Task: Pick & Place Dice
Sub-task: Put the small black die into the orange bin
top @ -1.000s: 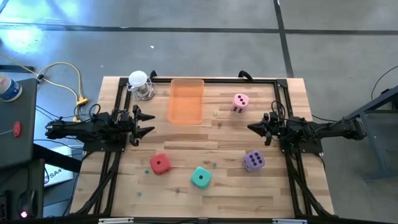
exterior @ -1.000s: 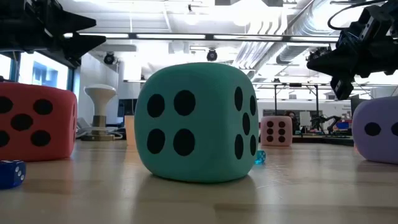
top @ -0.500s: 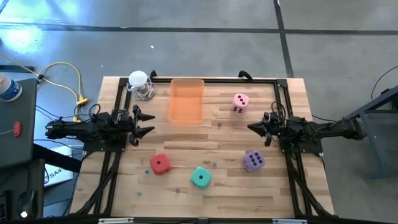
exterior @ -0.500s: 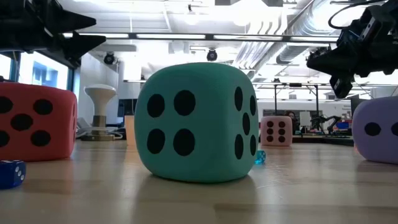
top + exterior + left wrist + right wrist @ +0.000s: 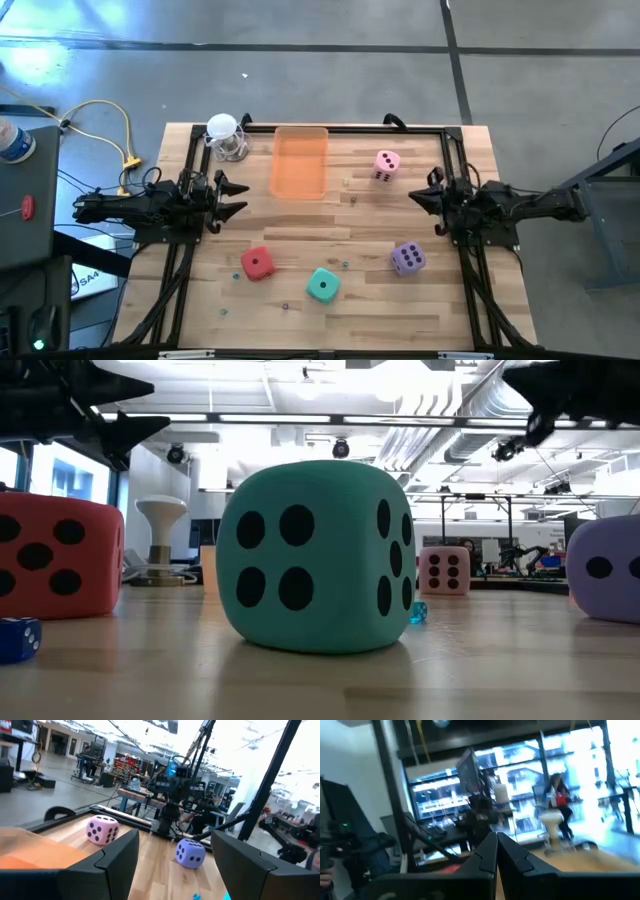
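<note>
Several dice rest on their bottom faces on the wooden table: pink (image 5: 387, 163) at the far right, purple (image 5: 407, 259) at the near right, teal-green (image 5: 322, 284) and red (image 5: 257, 263) near the front. My left gripper (image 5: 244, 198) hovers open at the left side, pointing toward the table's right; past its fingers show the pink die (image 5: 102, 830) and the purple die (image 5: 190, 853). My right gripper (image 5: 413, 196) hovers shut at the right side, between the pink and purple dice and above them, holding nothing (image 5: 496, 855).
A translucent orange tray (image 5: 300, 160) lies at the far middle. A white stand-like object (image 5: 226, 137) sits at the far left corner. Small beads and a tiny blue die (image 5: 18, 637) are scattered near the front. Black frame rails (image 5: 455, 150) run along the table's sides.
My right gripper has risen, tipped its fingers upward, rolled about its own line and drawn a little toward the table's right edge, staying shut. My left gripper has rolled slightly in place. The dice have not moved.
</note>
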`<state>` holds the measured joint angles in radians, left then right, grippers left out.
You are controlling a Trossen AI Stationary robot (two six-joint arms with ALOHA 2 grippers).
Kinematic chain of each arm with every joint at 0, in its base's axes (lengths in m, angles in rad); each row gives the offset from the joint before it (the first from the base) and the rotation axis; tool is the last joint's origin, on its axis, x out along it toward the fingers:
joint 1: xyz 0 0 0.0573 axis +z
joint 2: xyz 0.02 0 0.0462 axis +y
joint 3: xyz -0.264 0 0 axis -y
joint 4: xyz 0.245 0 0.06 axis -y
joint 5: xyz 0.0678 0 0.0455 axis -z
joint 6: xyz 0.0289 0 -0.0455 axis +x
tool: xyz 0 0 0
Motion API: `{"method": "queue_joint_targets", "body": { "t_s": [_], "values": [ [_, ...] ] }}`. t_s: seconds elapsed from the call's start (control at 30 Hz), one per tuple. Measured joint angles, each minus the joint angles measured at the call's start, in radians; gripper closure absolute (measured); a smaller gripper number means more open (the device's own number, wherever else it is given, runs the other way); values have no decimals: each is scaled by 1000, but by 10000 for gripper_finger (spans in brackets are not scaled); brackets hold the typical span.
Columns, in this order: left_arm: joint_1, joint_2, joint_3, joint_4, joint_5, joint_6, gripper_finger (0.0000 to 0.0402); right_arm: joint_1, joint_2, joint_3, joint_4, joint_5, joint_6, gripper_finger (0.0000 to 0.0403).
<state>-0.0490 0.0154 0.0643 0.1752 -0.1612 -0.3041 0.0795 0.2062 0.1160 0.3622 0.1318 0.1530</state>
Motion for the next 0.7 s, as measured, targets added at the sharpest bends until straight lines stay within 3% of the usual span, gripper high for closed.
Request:
{"method": "queue_joint_targets", "body": {
  "t_s": [0.17, 0.33, 0.43, 0.53, 0.7],
  "values": [
    [0, 0, 0, 27, 0, -7, 161, 40, 214, 215, -204, 35, -27, 401],
    [0, 0, 0, 91, -7, -4, 161, 39, 506, 407, -451, 245, -7, 401],
    [0, 0, 0, 105, -35, 23, 161, 8, 643, 459, -486, 303, 14, 401],
    [1, 0, 0, 102, -85, 98, 161, -22, 758, 464, -481, 267, 5, 395],
    [1, 0, 0, 98, -106, 75, 161, -63, 912, 465, -490, 275, 0, 348]
  ]
}}
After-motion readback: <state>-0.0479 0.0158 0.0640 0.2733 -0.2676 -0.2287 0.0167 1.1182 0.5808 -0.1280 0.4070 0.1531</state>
